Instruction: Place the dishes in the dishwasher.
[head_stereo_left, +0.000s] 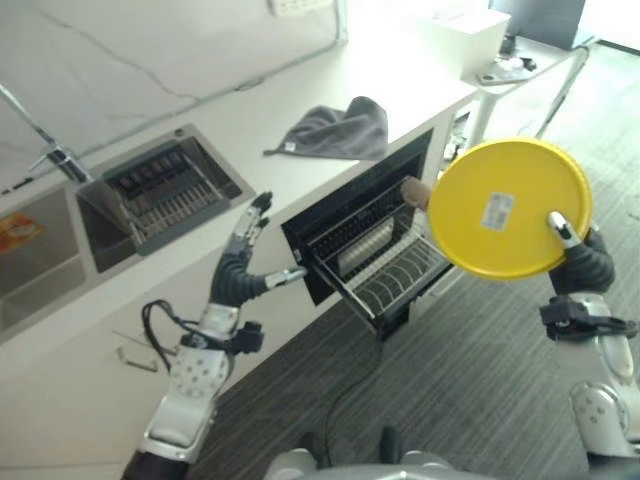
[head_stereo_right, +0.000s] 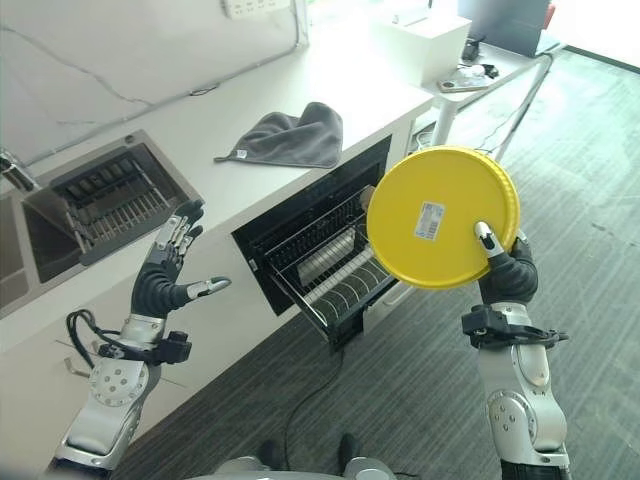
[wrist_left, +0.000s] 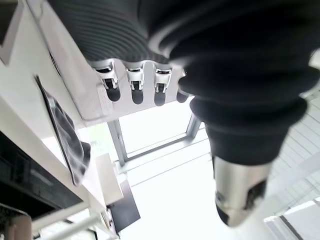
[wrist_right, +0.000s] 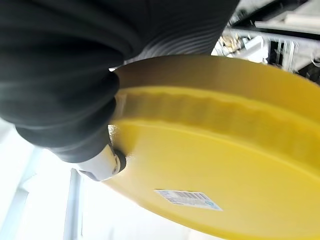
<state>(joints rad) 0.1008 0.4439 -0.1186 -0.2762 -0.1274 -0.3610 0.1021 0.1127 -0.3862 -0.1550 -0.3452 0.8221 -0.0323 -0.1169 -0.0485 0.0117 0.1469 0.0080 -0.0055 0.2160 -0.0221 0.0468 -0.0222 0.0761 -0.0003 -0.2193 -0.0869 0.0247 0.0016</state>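
Right robot hand (head_stereo_right: 505, 268): raised above the grey striped floor (head_stereo_right: 420, 390), thumb and fingers pinching the rim of the yellow plate (head_stereo_right: 440, 215). Plate held in the air on edge, its underside with a white sticker turned toward the head camera, in front of the open dishwasher (head_stereo_right: 320, 255) and clear of it.

Left robot hand (head_stereo_right: 168, 265): lifted in front of the counter (head_stereo_right: 250, 190) face, fingers spread and straight, thumb out to the side, holding nothing.

Dishwasher: built in under the counter, its wire rack (head_stereo_right: 335, 275) drawn out over the floor; the rack's upright prongs are visible, with a pale item lying in it, not clear enough to identify.

Grey cloth (head_stereo_right: 290, 138): lying crumpled on the counter top, above the dishwasher opening.

Sink (head_stereo_right: 100, 200): set into the counter to the left of the cloth, with a dish rack inside.

White side table (head_stereo_right: 480, 75): stands beyond the counter's end, small items on it.
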